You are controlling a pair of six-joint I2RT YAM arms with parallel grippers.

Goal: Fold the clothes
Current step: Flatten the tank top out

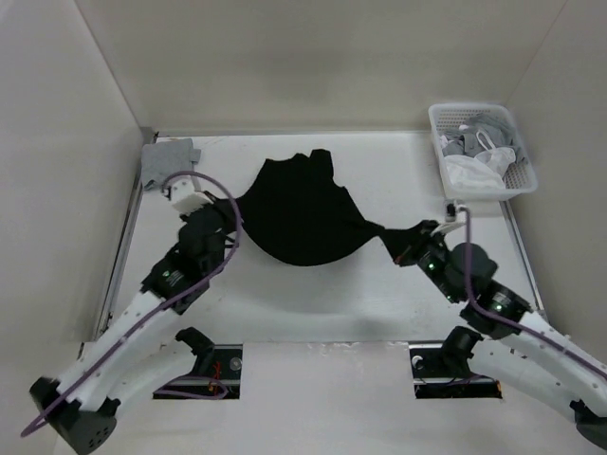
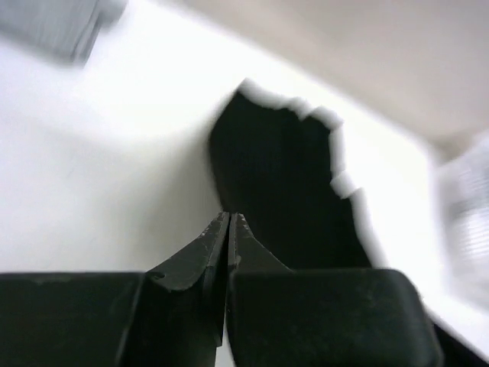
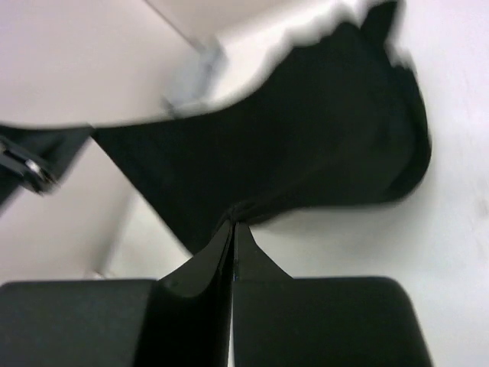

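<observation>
Top external | left gripper clenched on the clothes (black, stretched) | right gripper clenched on opposite edge

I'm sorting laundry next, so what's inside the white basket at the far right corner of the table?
The white basket holds crumpled white and grey garments, heaped together. How many pieces there are, and anything beneath them, is covered and cannot be seen.

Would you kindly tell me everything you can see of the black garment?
The black garment is plain, soft, matte fabric with no marks. It is held up in the air over the middle of the white table, its near edge curved and a bunched part pointing toward the far wall. The left gripper and right gripper pinch its left and right corners, jaws shut, the right corner drawn to a taut point.
</observation>
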